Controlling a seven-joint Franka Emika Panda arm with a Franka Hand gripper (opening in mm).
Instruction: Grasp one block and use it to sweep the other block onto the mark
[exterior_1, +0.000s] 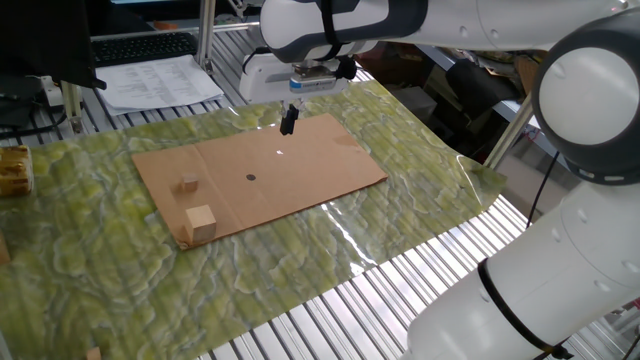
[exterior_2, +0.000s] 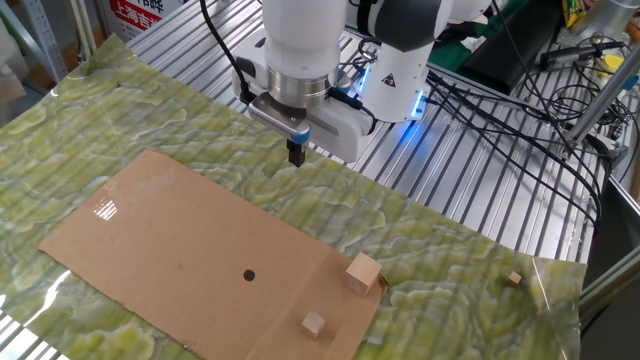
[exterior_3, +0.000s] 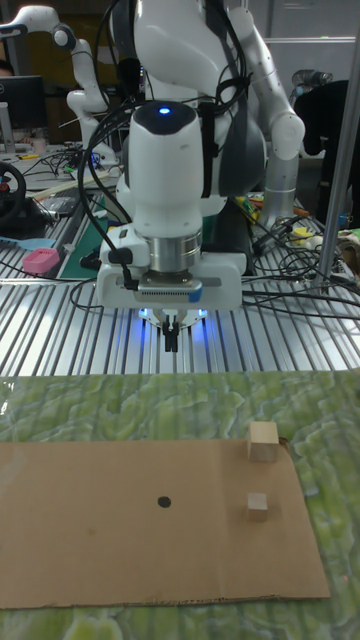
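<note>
The jaws (exterior_2: 296, 155) hang pressed together and empty above the cardboard's far edge. The pale cube (exterior_2: 364, 273) sits well off to one side, nearer the camera; part them wide first, then descend square over its faces

White Franka arm (exterior_2: 300, 40), glossy rounded shells, dark grey joint bands. Black cables loop along the links. Blue light glows at wrist. Pale flange; short black fingers (exterior_3: 173, 338).
</note>
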